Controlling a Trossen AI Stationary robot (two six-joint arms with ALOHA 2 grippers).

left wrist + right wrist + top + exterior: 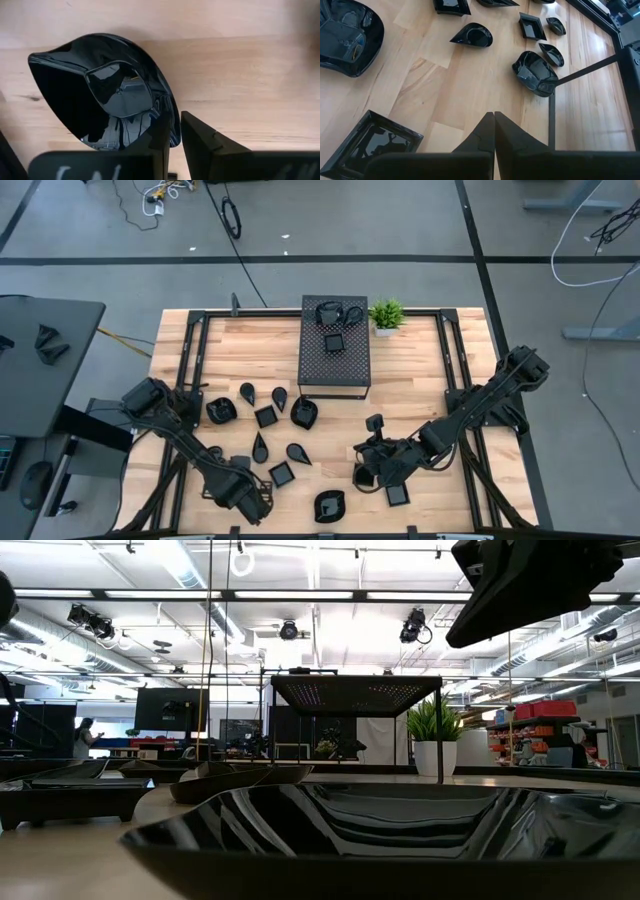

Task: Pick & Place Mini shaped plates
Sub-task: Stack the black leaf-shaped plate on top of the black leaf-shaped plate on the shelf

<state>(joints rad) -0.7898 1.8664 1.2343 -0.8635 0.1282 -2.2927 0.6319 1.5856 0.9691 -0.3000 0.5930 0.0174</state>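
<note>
Several mini shaped plates, small glossy black dishes, lie spread over the wooden table [420, 380]: a teardrop [278, 395], a square [282, 473], a rounded one [328, 505]. My left gripper [247, 496] stands near the table's near left corner, pointing down, shut on a leaf-shaped plate [105, 90]. In the high view that gripper hides the plate. My right gripper [494, 122] is shut and hangs over bare wood right of centre, touching nothing, beside a square plate [372, 142]. My left gripper pinches the leaf-shaped plate's rim [172, 131] at a pointed end. One finger [159, 145] stands over the plate's inner side, and the other [200, 145] stands outside the rim. The fingers come from above, pointing down. The plate appears to lie on the wood.
A large black perforated box [335, 365] stands at the far middle with small plates [333, 342] on top. A green potted plant [386, 313] is beside it. Black frame rails [190, 360] run along the table's left and right sides. The rounded plate [380, 830] fills the low view's foreground.
</note>
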